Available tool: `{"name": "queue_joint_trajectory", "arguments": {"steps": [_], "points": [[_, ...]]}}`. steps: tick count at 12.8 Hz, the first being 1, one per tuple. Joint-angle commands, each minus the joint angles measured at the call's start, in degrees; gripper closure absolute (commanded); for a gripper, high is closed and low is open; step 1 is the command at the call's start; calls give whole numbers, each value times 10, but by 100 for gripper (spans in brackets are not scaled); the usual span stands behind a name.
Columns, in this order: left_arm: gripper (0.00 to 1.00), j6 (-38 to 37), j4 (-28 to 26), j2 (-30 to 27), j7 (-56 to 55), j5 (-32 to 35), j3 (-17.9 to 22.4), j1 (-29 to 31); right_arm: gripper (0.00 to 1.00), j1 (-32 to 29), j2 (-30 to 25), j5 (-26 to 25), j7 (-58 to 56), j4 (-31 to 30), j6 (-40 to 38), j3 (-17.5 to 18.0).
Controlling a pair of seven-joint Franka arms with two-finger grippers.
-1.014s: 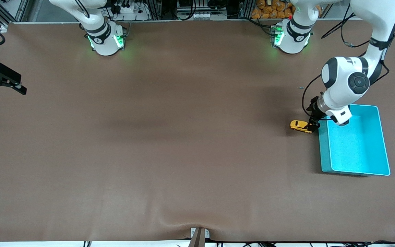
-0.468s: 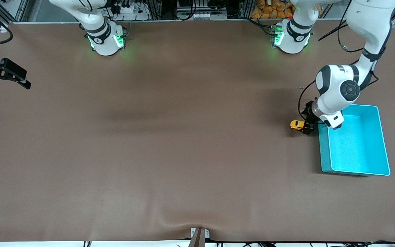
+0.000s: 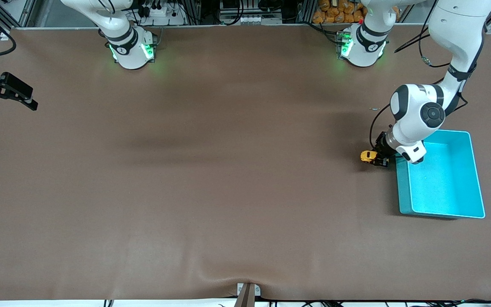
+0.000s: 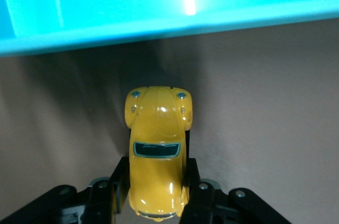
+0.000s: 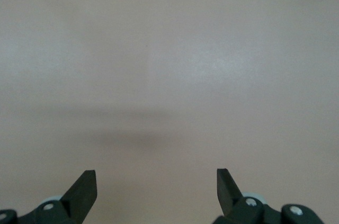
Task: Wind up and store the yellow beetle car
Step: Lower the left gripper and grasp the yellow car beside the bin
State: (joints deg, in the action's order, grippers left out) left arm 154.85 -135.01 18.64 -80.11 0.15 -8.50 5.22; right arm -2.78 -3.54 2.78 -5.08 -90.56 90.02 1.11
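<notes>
The yellow beetle car (image 3: 367, 156) stands on the brown table beside the teal bin (image 3: 401, 187), at the bin's side toward the right arm's end. My left gripper (image 3: 379, 160) is down at the car's rear, shut on it. In the left wrist view the car (image 4: 159, 139) sits between my fingers (image 4: 119, 176), its nose pointing at the bin's wall (image 4: 159, 28). My right gripper (image 3: 11, 106) is open and empty over the table's edge at the right arm's end; it waits. The right wrist view shows its gripper (image 5: 156, 181) over bare table.
The bin's inside holds nothing that I can see. The two arm bases (image 3: 132, 49) stand along the table's edge farthest from the front camera. A small mount (image 3: 246, 293) sits at the table's nearest edge.
My left gripper has come down over the car and closed on it, covering more of the body. The right gripper has shifted slightly at the table's edge.
</notes>
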Motion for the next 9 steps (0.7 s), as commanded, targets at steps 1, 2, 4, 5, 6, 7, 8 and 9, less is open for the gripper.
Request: {"name": "queue_joint_trajectory", "arguments": {"steps": [1, 2, 4, 5, 6, 7, 8, 9], "points": [[100, -75, 30, -27, -20, 23, -1, -21, 0, 0, -16, -9, 9, -18, 9, 1], [100, -117, 52, -39, -20, 45, -2, -21, 0, 0, -15, -9, 9, -17, 9, 1], [100, -179, 102, -57, -8, 55, -9, -19, 0, -1, -12, -9, 9, -13, 9, 1], [100, -217, 132, -60, 19, 56, -9, -18, 0, -1, -11, -8, 8, -10, 9, 1], [100, -253, 157, -62, 58, 56, -8, -17, 0, -1, -10, -8, 8, -8, 8, 1], [100, -285, 180, -64, 95, 56, -6, -14, 0, 0, -10, -8, 9, -8, 8, 1], [100, -302, 195, -70, 135, 56, -3, -3, 0, 1, -9, -8, 9, -8, 7, 1], [100, -305, 203, -72, 184, 56, -3, 17, 0, 4, -9, -8, 10, -8, 7, 2]]}}
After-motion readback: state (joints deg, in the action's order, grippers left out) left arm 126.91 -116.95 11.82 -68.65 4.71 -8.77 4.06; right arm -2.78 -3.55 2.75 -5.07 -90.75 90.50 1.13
